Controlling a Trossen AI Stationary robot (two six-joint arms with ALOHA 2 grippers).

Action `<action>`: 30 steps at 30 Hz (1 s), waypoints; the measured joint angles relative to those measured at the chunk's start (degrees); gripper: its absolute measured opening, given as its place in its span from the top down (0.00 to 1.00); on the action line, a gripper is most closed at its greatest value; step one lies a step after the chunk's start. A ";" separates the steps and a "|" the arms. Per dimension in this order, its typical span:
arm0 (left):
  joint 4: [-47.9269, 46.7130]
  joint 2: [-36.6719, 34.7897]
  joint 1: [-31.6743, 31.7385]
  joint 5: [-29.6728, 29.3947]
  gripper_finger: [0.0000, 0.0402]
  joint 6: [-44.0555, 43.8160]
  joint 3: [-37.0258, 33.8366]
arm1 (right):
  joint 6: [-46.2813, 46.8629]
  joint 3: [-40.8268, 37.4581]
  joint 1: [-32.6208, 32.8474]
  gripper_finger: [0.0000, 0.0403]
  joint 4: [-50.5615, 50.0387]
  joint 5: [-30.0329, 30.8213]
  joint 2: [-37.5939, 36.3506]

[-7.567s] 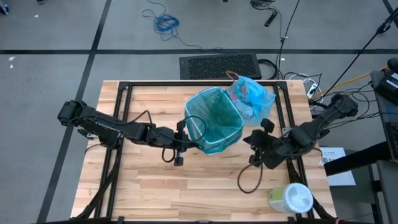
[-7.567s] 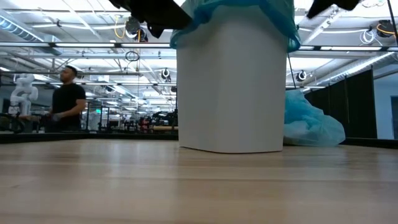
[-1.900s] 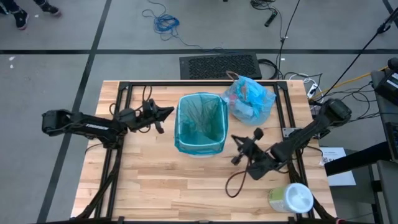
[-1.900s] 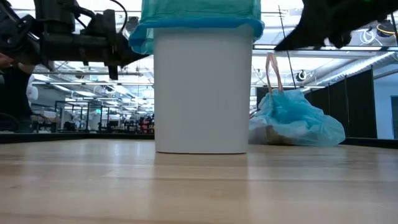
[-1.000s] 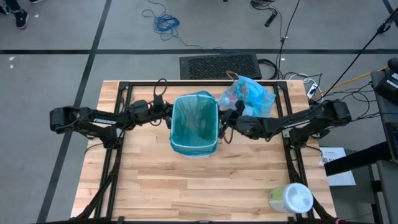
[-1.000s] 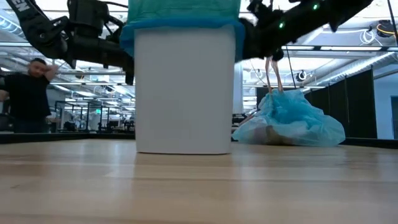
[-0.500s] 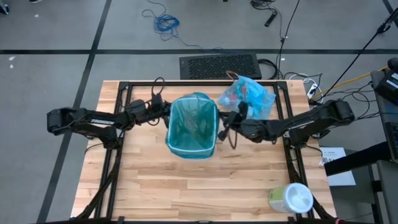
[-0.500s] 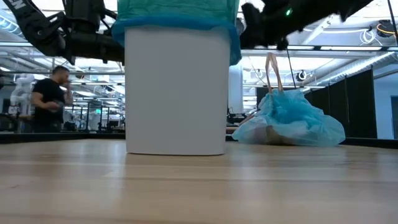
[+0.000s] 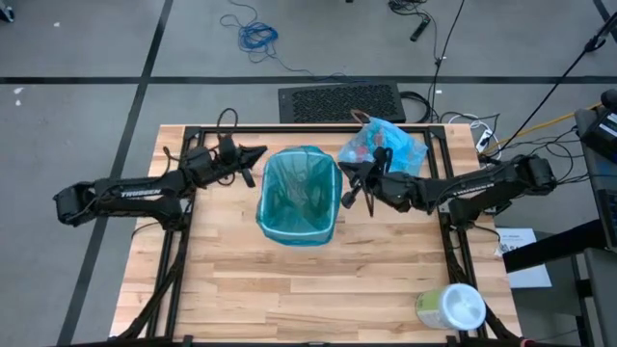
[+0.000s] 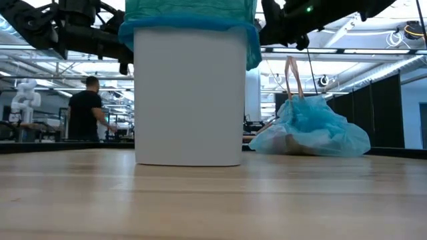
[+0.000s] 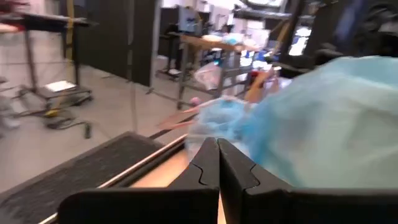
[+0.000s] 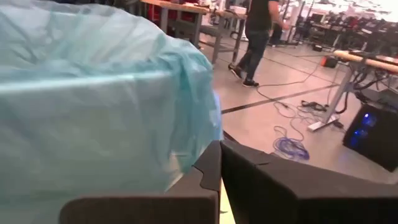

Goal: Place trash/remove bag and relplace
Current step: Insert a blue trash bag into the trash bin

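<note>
Bin point(image 9: 298, 198), white, upright mid-table, lined with fresh liner point(image 9: 301, 183) folded over rim; no trash visible inside from above.

Bag point(image 9: 386, 149), light-blue, knotted and full, on table at far side, just beside bin and right arm; brown wads faintly visible through plastic in high view.

Left gripper point(image 9: 253, 154): fingers pressed together, holding nothing, near bin's far-left corner, apart from rim.

Right gripper point(image 9: 349, 193): fingers pressed together, empty, just beside bin's right rim; contact with liner overhang not determinable.

Risks, judged: closed right fingers snagging loose liner edge and dragging it off rim or tipping light bin; liner slipping inward where fold looks shallow; right arm brushing full bag and rolling it toward table edge.

Surroundings: wipes tub point(image 9: 451, 308), white and green, near right front corner, well apart from bin. Black mat point(image 9: 339, 101) and blue cable coil point(image 9: 257, 37) on floor beyond table. Person point(image 10: 87, 110) in dark shirt, standing far behind in room.

Obstructions: none between grippers and bin; bag crowding right arm's far side.
</note>
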 joint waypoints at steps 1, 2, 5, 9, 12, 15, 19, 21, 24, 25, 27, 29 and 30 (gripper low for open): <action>-1.32 -0.92 0.82 -0.04 1.00 -0.15 0.00 | 0.00 0.00 0.01 1.00 0.07 0.01 0.24; -2.52 -1.96 1.42 0.34 1.00 -1.17 0.00 | 0.01 0.00 0.02 1.00 0.05 0.01 0.44; -0.61 -4.25 2.03 7.60 1.00 -3.07 -0.05 | -0.01 0.00 0.07 1.00 0.84 -0.08 0.86; 1.95 -3.92 0.91 13.61 1.00 -4.53 -0.02 | -0.49 0.02 -0.31 1.00 4.38 -1.62 1.00; 0.91 -1.84 0.08 13.50 1.00 -4.55 -0.02 | -0.41 0.02 -1.25 1.00 4.57 -3.03 1.58; 1.42 0.48 -0.66 13.43 1.00 -4.55 -0.04 | 0.72 0.02 -2.91 1.00 4.65 -4.29 3.39; 3.08 4.41 -1.86 12.55 1.00 -4.59 -0.02 | 1.82 0.00 -4.20 1.00 7.74 -9.10 6.91; 4.44 6.04 -2.65 11.92 1.00 -4.58 -0.04 | 1.70 0.00 -4.21 1.00 8.90 -9.09 8.64; 5.39 7.83 -3.60 11.34 1.00 -4.55 -0.04 | 1.96 0.00 -4.21 1.00 9.19 -9.14 10.48; 5.38 8.44 -3.89 11.04 1.00 -4.56 -0.04 | 2.36 0.00 -4.21 1.00 8.91 -9.16 10.94; 5.31 9.39 -4.56 10.27 1.00 -4.53 -0.04 | 2.63 0.00 -4.21 1.00 8.74 -9.17 11.86; 5.35 10.11 -5.13 9.57 1.00 -4.53 -0.04 | 2.59 0.00 -4.19 1.00 8.68 -9.15 12.37; 5.28 10.52 -5.42 9.12 1.00 -4.52 -0.04 | 2.59 0.00 -4.21 1.00 8.55 -9.13 12.46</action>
